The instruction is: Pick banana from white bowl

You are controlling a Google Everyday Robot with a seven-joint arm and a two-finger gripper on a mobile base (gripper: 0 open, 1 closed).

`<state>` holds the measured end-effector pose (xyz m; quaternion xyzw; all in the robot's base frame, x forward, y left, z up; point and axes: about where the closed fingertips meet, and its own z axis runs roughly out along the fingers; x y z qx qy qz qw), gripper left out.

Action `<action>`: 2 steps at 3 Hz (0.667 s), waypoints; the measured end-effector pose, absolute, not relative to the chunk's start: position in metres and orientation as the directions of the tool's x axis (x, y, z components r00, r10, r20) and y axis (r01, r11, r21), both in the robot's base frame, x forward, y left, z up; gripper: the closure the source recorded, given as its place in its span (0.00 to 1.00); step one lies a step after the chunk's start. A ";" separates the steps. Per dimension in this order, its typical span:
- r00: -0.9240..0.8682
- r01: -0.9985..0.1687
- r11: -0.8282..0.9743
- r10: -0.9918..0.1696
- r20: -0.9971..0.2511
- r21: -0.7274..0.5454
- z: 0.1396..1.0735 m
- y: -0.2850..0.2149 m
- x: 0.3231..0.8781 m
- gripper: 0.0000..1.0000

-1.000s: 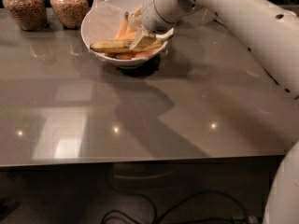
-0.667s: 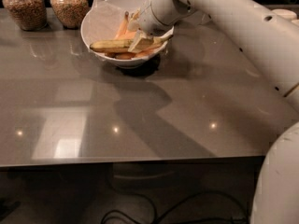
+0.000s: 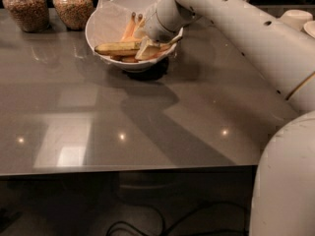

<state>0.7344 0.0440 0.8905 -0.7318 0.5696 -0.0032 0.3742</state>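
Note:
The white bowl (image 3: 96, 25), deep and lined with crinkled white paper, stands at the back middle of the grey table. The banana (image 3: 117, 48), yellow with brown speckles, lies across the bowl's front, pointing left. Orange tapered pieces (image 3: 129, 27) lie behind it. My gripper (image 3: 147, 47) reaches down into the bowl from the right and sits over the banana, right of its middle, touching or very close to it. The banana's right tip shows past the gripper.
Two jars of brown grains (image 3: 27, 6) (image 3: 73, 5) stand at the back left. Small white bowls (image 3: 295, 18) sit at the back right. My white arm (image 3: 236, 28) crosses the right side of the table (image 3: 147, 127), and my base fills the lower right corner.
The gripper stays in the bowl over the banana, right of its middle. The arm's near section and base show larger at the right. The banana and bowl have not visibly moved.

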 end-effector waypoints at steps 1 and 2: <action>0.343 -0.832 -0.068 -0.844 -0.412 -0.551 0.883 0.043 0.741 0.67; 0.351 -0.819 -0.069 -0.847 -0.401 -0.570 0.886 0.042 0.742 0.90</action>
